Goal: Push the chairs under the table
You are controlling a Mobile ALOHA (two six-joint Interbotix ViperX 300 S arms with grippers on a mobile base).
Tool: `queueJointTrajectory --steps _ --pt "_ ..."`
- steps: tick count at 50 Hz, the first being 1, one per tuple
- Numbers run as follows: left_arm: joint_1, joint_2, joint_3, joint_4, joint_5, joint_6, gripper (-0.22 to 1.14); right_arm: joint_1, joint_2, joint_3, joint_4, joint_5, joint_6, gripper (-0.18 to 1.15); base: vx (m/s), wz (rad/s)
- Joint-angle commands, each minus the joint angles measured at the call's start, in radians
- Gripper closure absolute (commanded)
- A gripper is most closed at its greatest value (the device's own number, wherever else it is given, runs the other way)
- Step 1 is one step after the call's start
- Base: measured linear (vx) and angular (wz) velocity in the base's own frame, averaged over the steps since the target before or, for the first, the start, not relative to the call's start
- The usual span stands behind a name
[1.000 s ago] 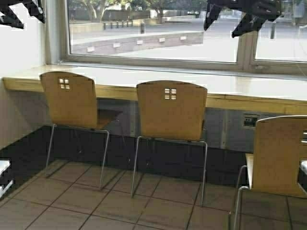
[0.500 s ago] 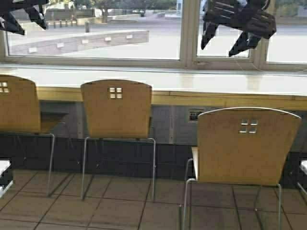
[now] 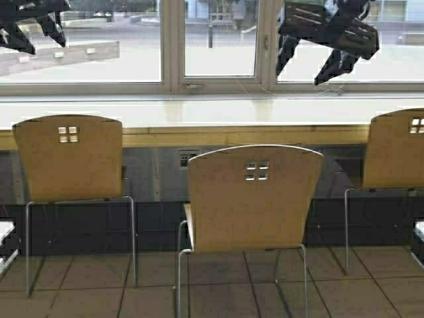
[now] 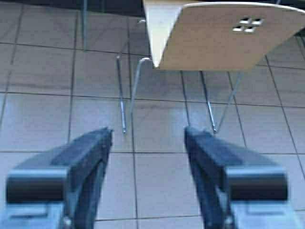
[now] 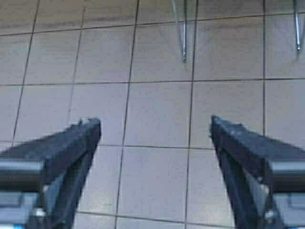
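Three tan chairs stand along the pale table (image 3: 199,138) under the window. The middle chair (image 3: 252,199) is pulled out towards me, its back straight ahead. The left chair (image 3: 69,159) and the right chair (image 3: 397,149) sit closer to the table edge. Both arms are raised, dark at the top of the high view. My left gripper (image 4: 147,131) is open and empty over the floor tiles, with the middle chair (image 4: 224,36) just beyond it. My right gripper (image 5: 155,120) is also open and empty, short of thin chair legs (image 5: 183,33).
A wall socket (image 3: 187,158) sits below the table, above a dark skirting band (image 3: 152,225). Tiled floor (image 3: 93,291) lies between me and the chairs. A large window (image 3: 212,40) runs behind the table.
The robot has moved to its right: the whole scene slid left in the high view, and the pulled-out chair went from the right edge to the centre. Another chair came into view on the right.
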Motion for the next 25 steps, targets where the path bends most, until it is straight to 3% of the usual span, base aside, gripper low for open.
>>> queueJointTrajectory --steps 1,25 --pt "0.0 0.012 -0.018 -0.002 -0.005 0.002 0.07 0.002 -0.011 -0.017 0.009 0.002 0.002 -0.03 0.09 -0.28" --pt "0.0 0.083 -0.032 0.005 0.014 0.011 0.07 0.015 0.017 -0.037 0.075 0.032 0.002 -0.03 0.13 -0.22"
